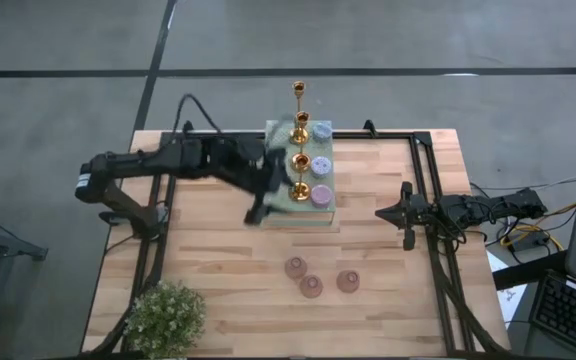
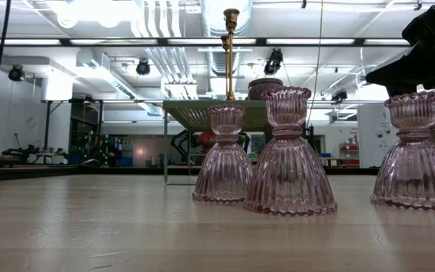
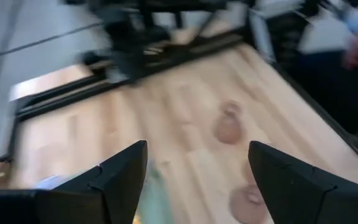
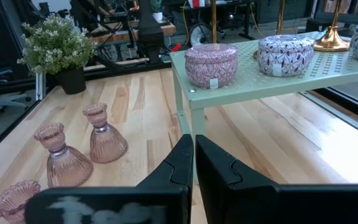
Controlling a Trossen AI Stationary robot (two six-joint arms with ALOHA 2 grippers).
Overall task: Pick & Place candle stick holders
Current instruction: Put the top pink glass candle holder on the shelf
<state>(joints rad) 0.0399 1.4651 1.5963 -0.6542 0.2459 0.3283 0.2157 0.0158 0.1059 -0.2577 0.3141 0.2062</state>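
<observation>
- The left gripper (image 1: 258, 212), fingers wide apart and empty, hovers beside the green perforated block (image 1: 278, 200).
- The right gripper (image 4: 193, 163), fingers closed together, waits at the table's right edge.
- Three pink glass holders (image 1: 311, 286) stand on the table (image 1: 218, 280); gold holders (image 1: 300, 190) stand on the block.

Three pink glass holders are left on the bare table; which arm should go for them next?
Probably left: the left gripper is open, hanging over the table beside the green rack. The right gripper is shut. The pink glass holders are similarly near both.
</observation>
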